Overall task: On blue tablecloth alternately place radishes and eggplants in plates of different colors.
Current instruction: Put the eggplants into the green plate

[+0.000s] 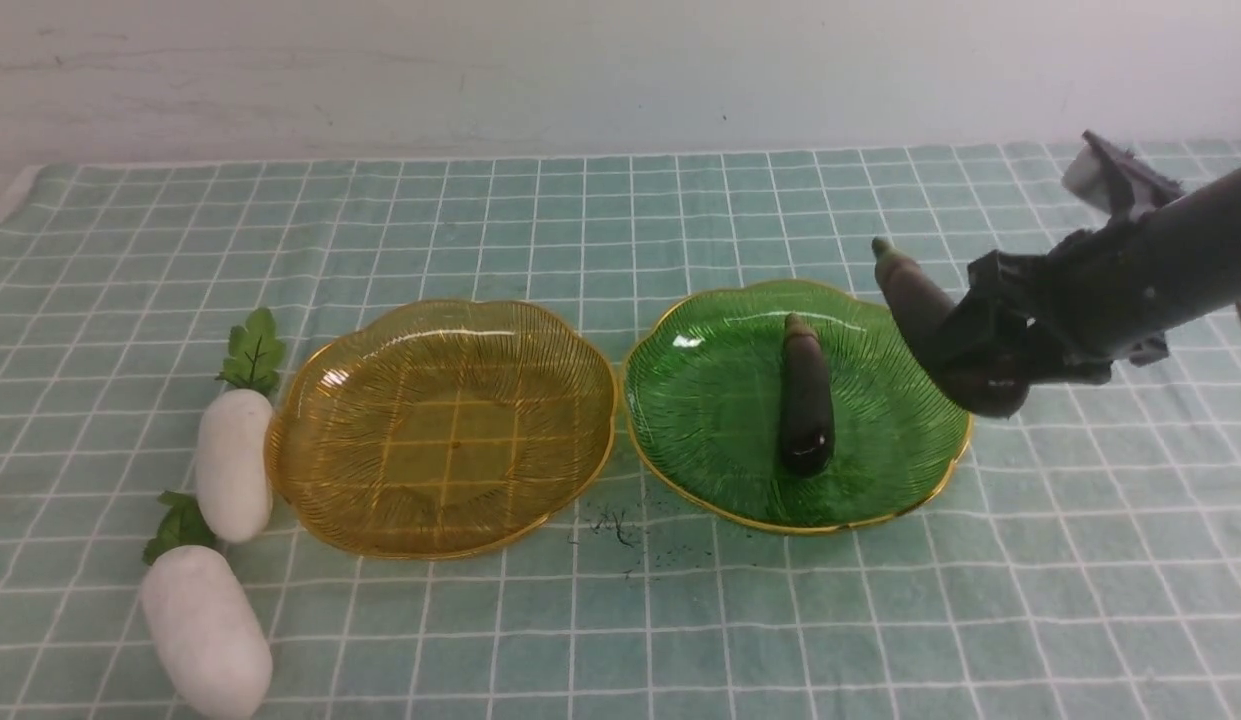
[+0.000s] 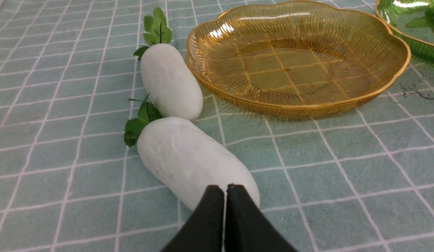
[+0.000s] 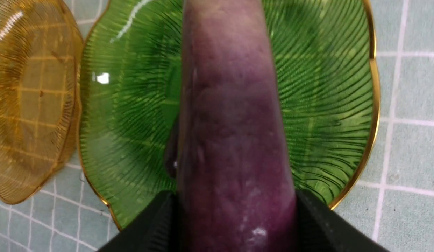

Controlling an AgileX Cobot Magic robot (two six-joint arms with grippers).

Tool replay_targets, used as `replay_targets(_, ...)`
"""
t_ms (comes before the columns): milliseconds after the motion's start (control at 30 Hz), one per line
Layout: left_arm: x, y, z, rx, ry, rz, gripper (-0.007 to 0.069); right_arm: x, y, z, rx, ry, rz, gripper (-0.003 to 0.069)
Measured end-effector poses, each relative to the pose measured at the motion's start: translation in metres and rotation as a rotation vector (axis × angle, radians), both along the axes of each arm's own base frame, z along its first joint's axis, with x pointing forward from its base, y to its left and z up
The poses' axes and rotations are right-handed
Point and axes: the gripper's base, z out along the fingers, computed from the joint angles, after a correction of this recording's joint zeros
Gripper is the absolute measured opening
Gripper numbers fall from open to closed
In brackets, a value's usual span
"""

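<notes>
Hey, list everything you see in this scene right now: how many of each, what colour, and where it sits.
tablecloth: one, pale teal-blue with a white grid, under everything.
amber plate: one, amber-yellow with a gold rim, centre-left, nothing in it.
green plate: one, green with a gold rim, just right of the amber plate.
radishes: two, white with green leaves, on the cloth left of the amber plate; far radish beside its rim, near radish closer to the robot.
eggplants: two, dark purple; lying eggplant in the green plate, held eggplant above that plate's right edge.
dark specks: several, black, on the cloth between the plates' near edges.
wall: one, white, behind.
left claw: one, black, shut, by the near radish's rounded end.
right claw: one, black, gripping the held eggplant.
</notes>
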Motion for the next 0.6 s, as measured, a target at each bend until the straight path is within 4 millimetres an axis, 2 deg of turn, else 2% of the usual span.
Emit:
replay_targets(133, 0.000, 0.000, 0.000, 0.000, 0.000, 0.000, -0.0008, 0.005, -0.001, -0.018, 0.002, 0.054, -0.018, 0.0386)
replay_targets(233, 0.000, 0.000, 0.000, 0.000, 0.000, 0.000, -0.0008, 0.006, -0.001, -0.023, 0.003, 0.067, -0.022, 0.0393)
replay_targets(433, 0.000, 0.000, 0.000, 0.000, 0.000, 0.000, -0.0008, 0.001, 0.002, -0.023, 0.037, 0.136, -0.026, 0.0582)
replay_targets(500, 0.000, 0.000, 0.000, 0.000, 0.000, 0.000, -0.0008, -0.003, 0.004, -0.021, 0.053, 0.177, 0.010, 0.0605)
replay_targets(600, 0.000, 0.000, 0.000, 0.000, 0.000, 0.000, -0.0008, -0.003, 0.005, -0.012, 0.057, 0.204, 0.071, 0.0601)
